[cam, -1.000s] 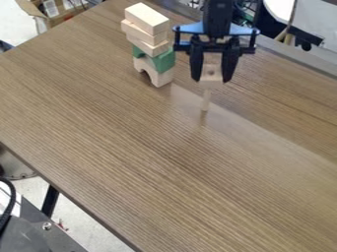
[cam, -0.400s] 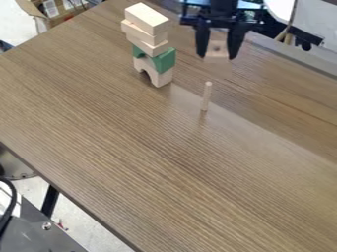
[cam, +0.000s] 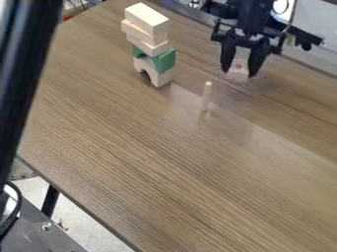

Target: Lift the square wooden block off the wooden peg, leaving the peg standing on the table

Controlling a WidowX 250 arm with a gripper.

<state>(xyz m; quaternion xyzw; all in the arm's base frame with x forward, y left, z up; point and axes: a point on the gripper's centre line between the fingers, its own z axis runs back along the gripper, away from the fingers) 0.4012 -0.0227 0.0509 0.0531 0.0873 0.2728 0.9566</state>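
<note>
Black gripper [cam: 241, 74], its claw holding a pale block [cam: 237, 70]. One slim wooden peg [cam: 207, 96], upright on the table [cam: 164, 167]; one block tower [cam: 153, 45], near the peg.

Looking down at a slant from above the bench [cam: 151, 172], across towards the far edge and the gripper [cam: 239, 74]. Turned askew, catching the far edge on a downward diagonal to the right. Set moderately near, yet far enough back to include floor [cam: 76, 211] past the lower-left edge. Partly blocked at left by a dark upright shape [cam: 25, 74].
</note>
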